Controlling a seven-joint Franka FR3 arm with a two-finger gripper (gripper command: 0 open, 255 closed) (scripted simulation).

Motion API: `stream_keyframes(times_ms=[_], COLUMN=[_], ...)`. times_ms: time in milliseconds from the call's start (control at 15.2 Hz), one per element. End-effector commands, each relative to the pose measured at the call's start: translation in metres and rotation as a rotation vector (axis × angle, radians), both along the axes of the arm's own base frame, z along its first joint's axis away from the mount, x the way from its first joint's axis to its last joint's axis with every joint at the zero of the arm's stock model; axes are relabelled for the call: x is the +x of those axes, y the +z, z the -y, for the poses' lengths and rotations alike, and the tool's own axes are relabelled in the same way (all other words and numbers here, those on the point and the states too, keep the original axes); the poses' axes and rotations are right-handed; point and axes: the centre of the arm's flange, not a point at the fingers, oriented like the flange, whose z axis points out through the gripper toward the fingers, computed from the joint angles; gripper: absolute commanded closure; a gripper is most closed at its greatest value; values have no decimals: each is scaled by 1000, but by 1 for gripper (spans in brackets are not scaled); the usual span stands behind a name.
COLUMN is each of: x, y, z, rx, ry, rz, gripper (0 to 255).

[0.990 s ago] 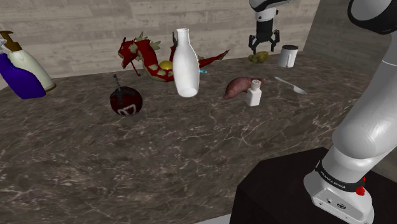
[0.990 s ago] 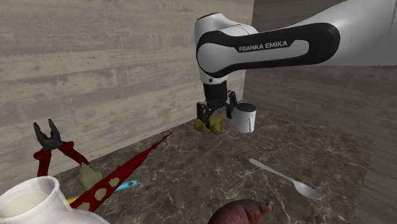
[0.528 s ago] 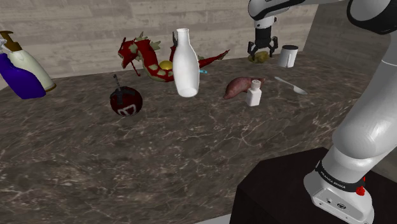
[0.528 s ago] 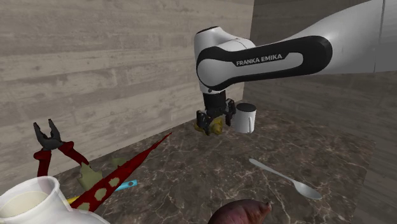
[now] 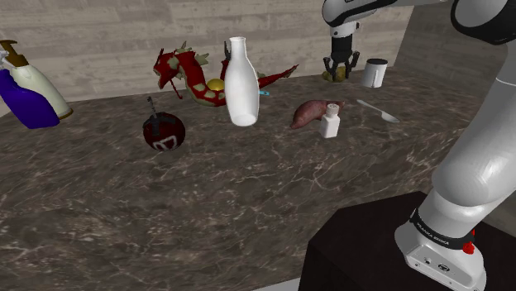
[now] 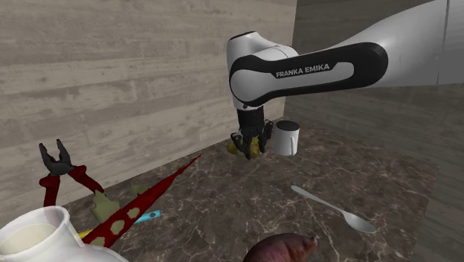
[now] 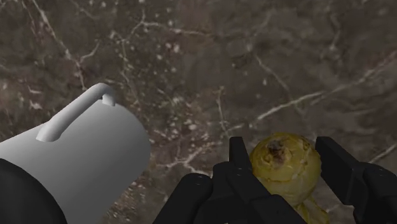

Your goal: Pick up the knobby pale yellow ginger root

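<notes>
— What colour is the counter (image 5: pixel 248 190)?
— Dark brown marble, veined in pale cream. The wall (image 5: pixel 99 33) behind it is greyish-beige planks.
— And the ginger root (image 7: pixel 284 164)?
— Dull yellow-olive, with a brown spot on its crown. The gripper (image 6: pixel 249 147) is all black. The cup (image 5: pixel 375 73), at three o'clock of it in the shoulder view, is pale grey.
— The arm (image 6: pixel 312 67)?
— White, with a black section lettered "FRANKA EMIKA" in white. The stand (image 5: pixel 355 248) is black.
— The rest?
— A white bottle (image 5: pixel 241 83). A red dragon toy (image 5: pixel 186 74) with yellow patches. A reddish-purple sweet potato (image 5: pixel 310 112), a white shaker (image 5: pixel 331 124) and a silvery-grey spoon (image 5: pixel 379 111). A violet-blue spray bottle (image 5: pixel 25 103). A dark red ball (image 5: pixel 164 132) with a white mark.
</notes>
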Motion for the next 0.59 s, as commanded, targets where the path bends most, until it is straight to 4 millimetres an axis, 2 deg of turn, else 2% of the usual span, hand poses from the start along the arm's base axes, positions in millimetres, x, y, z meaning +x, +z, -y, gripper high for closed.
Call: stream_keyframes(times_ms=[0,66,528], x=[0,-1,-1], y=[0,-1,36], z=[0,1,1], rx=[0,0,0], ry=[0,1,1], rz=[0,0,0], gripper=[255,255,255])
